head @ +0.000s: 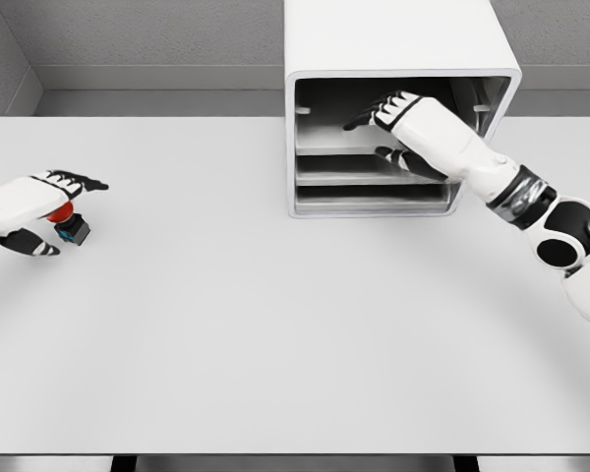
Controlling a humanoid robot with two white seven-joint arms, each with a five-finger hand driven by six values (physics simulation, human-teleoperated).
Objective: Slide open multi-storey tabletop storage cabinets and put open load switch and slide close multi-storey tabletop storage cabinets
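The load switch (71, 225), a red cap on a black and blue base, stands at the table's far left. My left hand (41, 210) is right over it and covers part of the red cap; whether it grips the switch is not visible. The white storage cabinet (393, 44) stands at the back centre, its front showing a dark upper bay and two slim drawer levels (359, 177) below. My right hand (388, 128) reaches into the upper bay, fingers stretched and apart, thumb (398, 156) down by the top drawer's edge, holding nothing I can make out.
The white table (275, 324) runs wide in front of the cabinet and between the two arms. My right forearm (482, 167) crosses the cabinet's right front corner. A grey wall stands behind the table.
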